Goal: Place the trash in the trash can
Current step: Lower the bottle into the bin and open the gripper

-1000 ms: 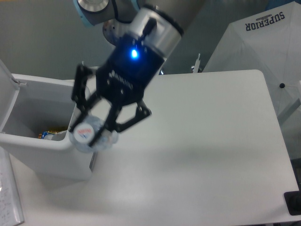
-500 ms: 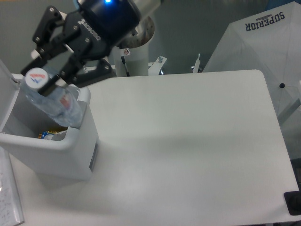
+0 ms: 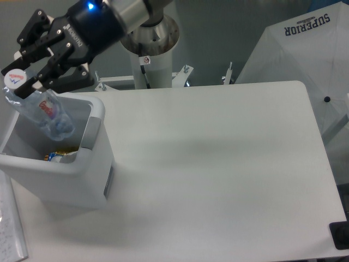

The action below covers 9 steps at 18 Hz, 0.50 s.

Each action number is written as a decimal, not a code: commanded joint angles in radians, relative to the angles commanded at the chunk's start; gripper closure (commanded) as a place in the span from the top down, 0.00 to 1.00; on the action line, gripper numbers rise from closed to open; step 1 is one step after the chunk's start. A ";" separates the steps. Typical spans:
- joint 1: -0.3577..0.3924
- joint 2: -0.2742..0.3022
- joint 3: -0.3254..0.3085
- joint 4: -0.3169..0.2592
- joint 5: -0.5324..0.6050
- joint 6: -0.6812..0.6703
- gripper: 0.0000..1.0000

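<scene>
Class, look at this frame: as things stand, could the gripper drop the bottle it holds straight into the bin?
Probably yes. The gripper holds the bottle by its cap end above the bin, whose top is open, and the bottle's lower end already hangs over the opening.

A robotics lab: an arm [image 3: 103,22] on a white post [image 3: 152,49] at 12 o'clock, a plain white table [image 3: 218,164], and a white photo umbrella [image 3: 305,60] at 2 o'clock.

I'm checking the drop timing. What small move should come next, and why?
Probably open the claw now. It grips the bottle by its capped end, and the bottle's body already hangs tilted over the open trash can, so it should fall inside.
</scene>
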 joint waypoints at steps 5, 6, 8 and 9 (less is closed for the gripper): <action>0.000 0.003 -0.063 0.002 0.000 0.088 0.49; 0.002 0.005 -0.065 0.002 0.002 0.088 0.62; 0.002 0.005 -0.052 0.000 0.003 0.086 1.00; 0.008 0.002 -0.043 0.000 0.003 0.085 1.00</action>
